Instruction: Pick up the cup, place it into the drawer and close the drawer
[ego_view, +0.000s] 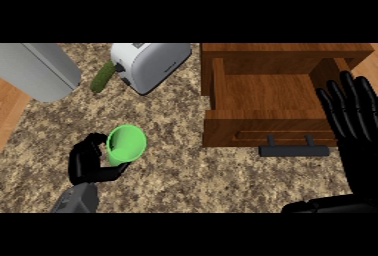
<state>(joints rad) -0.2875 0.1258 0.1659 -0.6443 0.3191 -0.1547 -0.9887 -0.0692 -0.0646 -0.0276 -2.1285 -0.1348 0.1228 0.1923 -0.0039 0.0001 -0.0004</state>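
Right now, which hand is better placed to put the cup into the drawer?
The left hand. Its fingers are already curled round the green cup, and the wooden drawer stands open. The right hand is open beside the drawer and holds nothing.

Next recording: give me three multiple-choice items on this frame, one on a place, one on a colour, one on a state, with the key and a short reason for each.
1. Where is the drawer relative to the cup?
A. To the cup's right
B. To the cup's left
C. Underneath the cup

2. What colour is the cup?
A. Red
B. Green
C. White

3. What state is the drawer in?
A. Shut
B. Removed and lying upside down
C. Pulled open

Key:
1. A, since the wooden drawer sits right of the cup on the counter.
2. B, the cup is bright green.
3. C, its inside shows, with the handle toward the viewer.
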